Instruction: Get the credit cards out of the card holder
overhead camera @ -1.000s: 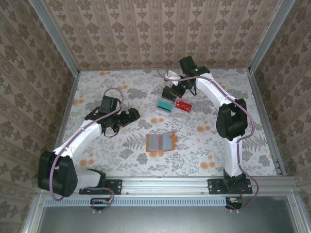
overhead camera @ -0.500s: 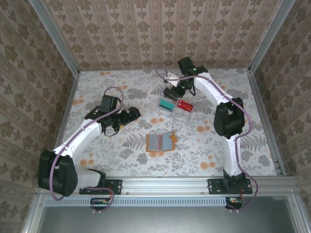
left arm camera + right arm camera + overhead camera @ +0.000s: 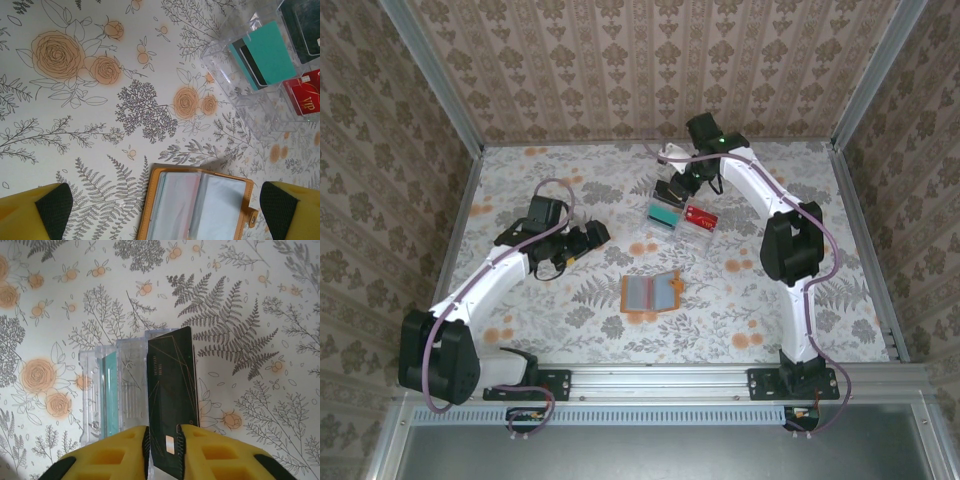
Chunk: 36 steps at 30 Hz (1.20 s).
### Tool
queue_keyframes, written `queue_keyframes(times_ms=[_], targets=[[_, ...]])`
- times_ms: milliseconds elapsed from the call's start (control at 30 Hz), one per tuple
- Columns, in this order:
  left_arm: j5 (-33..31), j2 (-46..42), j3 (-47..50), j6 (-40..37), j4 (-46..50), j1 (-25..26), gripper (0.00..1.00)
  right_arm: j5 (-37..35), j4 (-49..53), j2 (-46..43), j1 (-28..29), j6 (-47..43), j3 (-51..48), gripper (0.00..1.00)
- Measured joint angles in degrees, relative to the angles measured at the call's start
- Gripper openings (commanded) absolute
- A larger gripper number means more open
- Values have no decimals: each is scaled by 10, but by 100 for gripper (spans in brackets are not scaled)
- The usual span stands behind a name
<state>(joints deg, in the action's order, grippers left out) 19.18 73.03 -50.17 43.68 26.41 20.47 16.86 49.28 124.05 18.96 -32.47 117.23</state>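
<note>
Table: floral cloth.
Left gripper: jaws wide apart, empty, near holder.
Right gripper: pads close either side of black card over tray slot. Pinching or freeing, cannot tell.
Tray: holds teal card and red card.
Holder: open flat mid-table, pockets seemingly empty.
Cards likely light, stiff, slick. Pinch faces at short edge.

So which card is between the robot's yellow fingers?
The black card: it stands between the fingers of the right gripper, at the clear tray. The teal card and the red card sit in the tray with no fingers around them.
</note>
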Motion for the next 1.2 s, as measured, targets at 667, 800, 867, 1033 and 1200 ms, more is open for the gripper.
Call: queue_keyframes(times_ms=[667,800,867,1033,1200], targets=[[-28,-24,58,-4,-7,3,100,-73,-173,-366,163,508,-374,63],[-47,-48,88,-4,-7,4,100,-60,-190,-345,217,591,-433,64],[-55,-67,102,-4,-7,4,100,-61,-195,-320,236,626,-442,64],[-63,-106,134,-4,-9,0,100,-65,-196,-268,276,688,-450,65],[-64,-120,144,-7,-8,-2,100,-69,-180,-225,288,722,-449,65]])
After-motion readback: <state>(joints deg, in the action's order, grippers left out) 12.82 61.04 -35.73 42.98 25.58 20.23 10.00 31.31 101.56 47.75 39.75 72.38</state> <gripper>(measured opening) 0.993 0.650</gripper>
